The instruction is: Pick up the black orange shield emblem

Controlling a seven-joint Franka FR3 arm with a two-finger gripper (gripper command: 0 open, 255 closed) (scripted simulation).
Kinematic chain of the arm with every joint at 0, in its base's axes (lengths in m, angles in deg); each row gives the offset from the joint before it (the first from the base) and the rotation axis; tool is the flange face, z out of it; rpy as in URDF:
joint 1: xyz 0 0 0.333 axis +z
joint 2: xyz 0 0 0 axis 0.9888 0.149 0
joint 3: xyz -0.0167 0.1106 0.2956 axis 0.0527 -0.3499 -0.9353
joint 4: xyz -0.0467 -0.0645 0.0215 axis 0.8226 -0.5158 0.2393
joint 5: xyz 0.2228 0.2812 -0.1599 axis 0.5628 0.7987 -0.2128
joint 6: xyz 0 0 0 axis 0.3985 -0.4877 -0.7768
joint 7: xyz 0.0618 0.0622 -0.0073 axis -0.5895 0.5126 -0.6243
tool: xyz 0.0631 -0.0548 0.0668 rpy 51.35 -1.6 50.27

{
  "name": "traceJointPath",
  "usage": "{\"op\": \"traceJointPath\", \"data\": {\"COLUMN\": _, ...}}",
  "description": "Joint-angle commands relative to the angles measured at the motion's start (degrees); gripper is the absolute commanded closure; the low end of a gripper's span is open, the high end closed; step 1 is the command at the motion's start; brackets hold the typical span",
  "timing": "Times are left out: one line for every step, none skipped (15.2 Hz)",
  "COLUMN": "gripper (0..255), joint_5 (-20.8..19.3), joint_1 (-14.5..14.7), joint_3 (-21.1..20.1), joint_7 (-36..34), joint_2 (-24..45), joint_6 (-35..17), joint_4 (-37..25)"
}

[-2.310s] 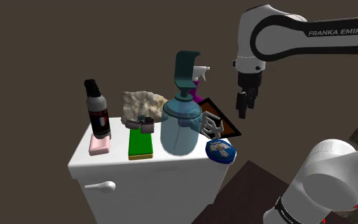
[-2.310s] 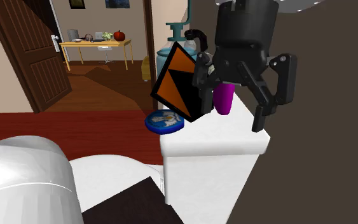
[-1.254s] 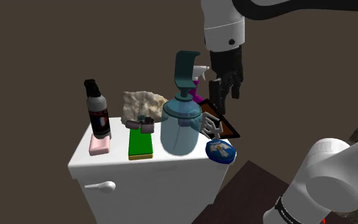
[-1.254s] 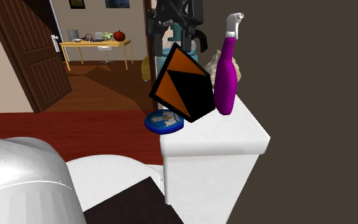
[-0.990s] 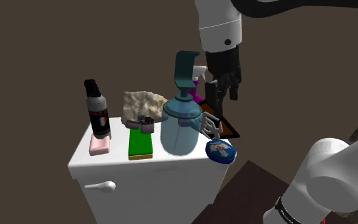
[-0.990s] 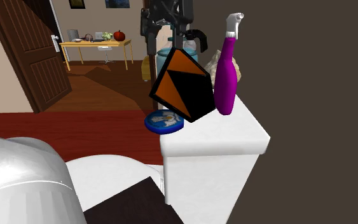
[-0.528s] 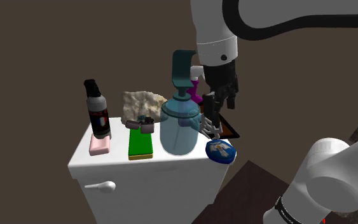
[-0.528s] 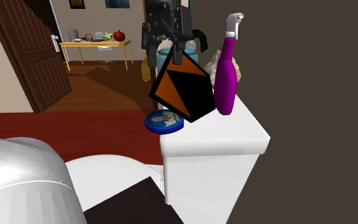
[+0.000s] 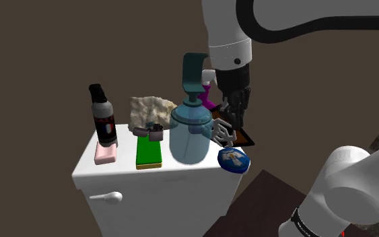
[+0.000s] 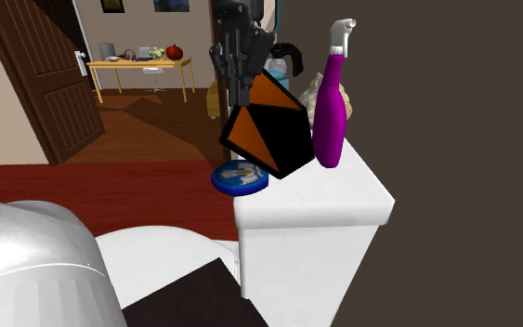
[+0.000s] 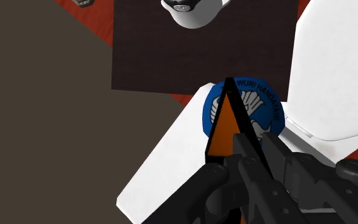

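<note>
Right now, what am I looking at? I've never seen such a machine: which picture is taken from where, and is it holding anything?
It is a white robot arm with a black two-finger gripper, drawn by a simulator. One picture looks down from beside the arm's base, one from another spot near the white tank, one from a camera on the hand. On that tank stand a teal pump bottle, a purple spray bottle, a black bottle, a rock and a green block; a blue disc lies at its edge. The gripper is closed on the upper edge of the black and orange shield emblem.
</note>
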Motion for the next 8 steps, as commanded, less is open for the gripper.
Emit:
{"op": "traceJointPath", "data": {"gripper": 255, "joint_5": -0.1, "joint_1": 0.0, "joint_3": 0.0, "joint_7": 0.0, "joint_2": 0.1, "joint_6": -0.1, "joint_4": 0.1}}
{"op": "traceJointPath", "data": {"gripper": 255, "joint_5": -0.1, "joint_1": -0.1, "joint_3": 0.0, "joint_7": 0.0, "joint_2": 0.2, "joint_6": -0.2, "joint_4": 0.1}}
{"op": "traceJointPath", "data": {"gripper": 255, "joint_5": -0.1, "joint_1": -0.1, "joint_3": 0.0, "joint_7": 0.0, "joint_2": 0.3, "joint_6": 0.6, "joint_4": -0.7}}
{"op": "traceJointPath", "data": {"gripper": 255, "joint_5": -0.2, "joint_1": -0.2, "joint_3": 0.1, "joint_7": 0.1, "joint_2": 0.5, "joint_6": 1.3, "joint_4": -1.6}}
{"op": "traceJointPath", "data": {"gripper": 255, "joint_5": -0.3, "joint_1": -0.3, "joint_3": 0.2, "joint_7": 0.1, "joint_2": 0.7, "joint_6": 2.0, "joint_4": -2.5}}
{"op": "traceJointPath", "data": {"gripper": 255, "joint_5": -0.4, "joint_1": -0.3, "joint_3": 0.2, "joint_7": 0.1, "joint_2": 0.8, "joint_6": 2.8, "joint_4": -3.4}}
{"op": "traceJointPath", "data": {"gripper": 255, "joint_5": -0.5, "joint_1": -0.4, "joint_3": 0.2, "joint_7": 0.2, "joint_2": 1.0, "joint_6": 3.5, "joint_4": -4.4}}
{"op": "traceJointPath", "data": {"gripper": 255, "joint_5": -0.6, "joint_1": -0.4, "joint_3": 0.3, "joint_7": 0.2, "joint_2": 1.2, "joint_6": 4.2, "joint_4": -5.3}}
